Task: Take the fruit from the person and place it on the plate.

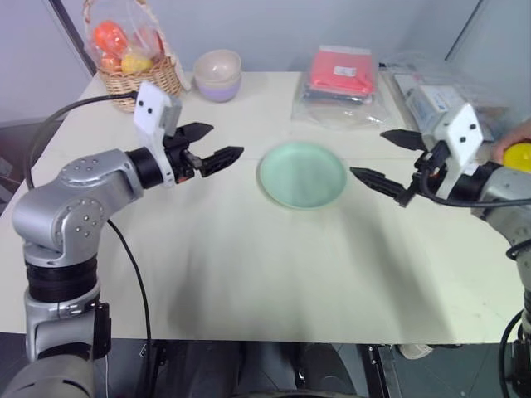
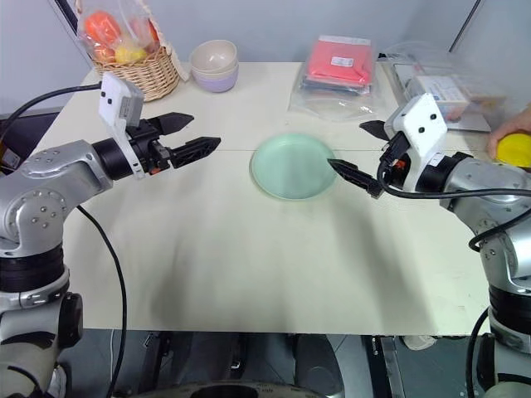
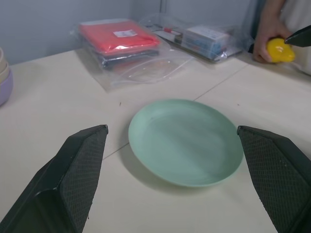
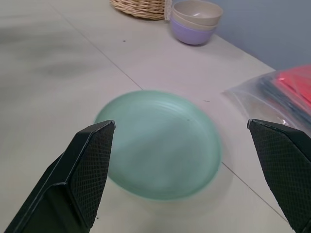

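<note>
Plate (image 1: 303,174) empty; wicker basket (image 1: 137,75) holds wrapped fruits. Left gripper (image 1: 217,143) and right gripper (image 1: 388,162) both spread wide, holding nothing.

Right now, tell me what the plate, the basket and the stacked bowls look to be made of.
Plate: probably plastic or melamine, pale mint, matte with a soft sheen and faint concentric rings.
Basket: woven wicker, tan strands visible, with clear film around the fruit inside.
Stacked bowls: likely the same matte plastic, beige over lilac.

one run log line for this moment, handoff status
stage: pre-handoff | fruit: in person's hand, table's right edge | plate: empty, centre | left pincer: open, empty | right pincer: open, empty
</note>
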Action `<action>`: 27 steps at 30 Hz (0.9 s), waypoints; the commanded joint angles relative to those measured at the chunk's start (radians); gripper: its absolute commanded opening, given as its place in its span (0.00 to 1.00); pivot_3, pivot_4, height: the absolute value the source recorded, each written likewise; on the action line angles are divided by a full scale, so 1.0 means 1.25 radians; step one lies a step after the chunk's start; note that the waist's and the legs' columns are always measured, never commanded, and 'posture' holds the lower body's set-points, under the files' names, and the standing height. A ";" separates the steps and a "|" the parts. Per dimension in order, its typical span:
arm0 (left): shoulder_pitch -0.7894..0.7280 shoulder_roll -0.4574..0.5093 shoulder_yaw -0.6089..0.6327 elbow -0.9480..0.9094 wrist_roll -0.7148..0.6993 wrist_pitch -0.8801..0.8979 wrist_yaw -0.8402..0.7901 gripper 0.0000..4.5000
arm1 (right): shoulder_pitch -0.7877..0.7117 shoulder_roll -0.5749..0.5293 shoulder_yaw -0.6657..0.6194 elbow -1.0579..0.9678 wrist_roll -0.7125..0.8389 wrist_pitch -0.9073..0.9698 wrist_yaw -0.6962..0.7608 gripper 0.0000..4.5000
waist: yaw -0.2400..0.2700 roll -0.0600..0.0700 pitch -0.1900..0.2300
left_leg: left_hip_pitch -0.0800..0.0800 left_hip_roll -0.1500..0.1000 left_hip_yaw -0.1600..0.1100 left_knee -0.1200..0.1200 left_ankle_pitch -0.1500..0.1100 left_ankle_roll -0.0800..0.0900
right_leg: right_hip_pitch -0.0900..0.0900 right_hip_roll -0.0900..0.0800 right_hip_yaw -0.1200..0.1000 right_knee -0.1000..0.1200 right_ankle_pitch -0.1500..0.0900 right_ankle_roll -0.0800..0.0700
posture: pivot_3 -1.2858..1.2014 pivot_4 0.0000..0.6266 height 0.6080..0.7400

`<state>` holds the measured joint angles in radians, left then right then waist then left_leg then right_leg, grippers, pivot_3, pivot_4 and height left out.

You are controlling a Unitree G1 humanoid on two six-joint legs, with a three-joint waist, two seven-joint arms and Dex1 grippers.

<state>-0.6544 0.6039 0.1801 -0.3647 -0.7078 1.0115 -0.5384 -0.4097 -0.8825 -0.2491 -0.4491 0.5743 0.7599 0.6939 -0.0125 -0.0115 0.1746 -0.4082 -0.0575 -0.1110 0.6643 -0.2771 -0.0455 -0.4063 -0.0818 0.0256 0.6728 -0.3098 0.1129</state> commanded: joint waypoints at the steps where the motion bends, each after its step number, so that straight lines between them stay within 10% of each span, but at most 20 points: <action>1: -0.018 -0.007 0.011 -0.004 -0.002 -0.021 0.014 0.99 | -0.011 -0.010 -0.024 -0.026 0.010 -0.002 -0.002 1.00 | 0.000 0.000 0.000 | 0.000 0.000 0.000 0.000 0.000 0.000 | 0.000 0.000 0.000 0.000 0.000 0.000 | 0.52 0.24 1.00; 27: -0.014 -0.001 0.003 -0.018 -0.039 -0.006 0.014 0.99 | 0.016 -0.015 -0.042 -0.041 0.016 0.012 -0.004 1.00 | 0.000 0.000 0.000 | 0.000 0.000 0.000 0.000 0.000 0.000 | 0.000 0.000 0.000 0.000 0.000 0.000 | 0.52 0.24 1.00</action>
<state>-0.6630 0.5919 0.1776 -0.3564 -0.7499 1.0131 -0.5200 -0.3834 -0.8842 -0.2580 -0.4603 0.5761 0.7799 0.6924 -0.0124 -0.0115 0.1746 -0.4082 -0.0574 -0.1110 0.6643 -0.2771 -0.0455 -0.4063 -0.0818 0.0256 0.6728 -0.3098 0.1130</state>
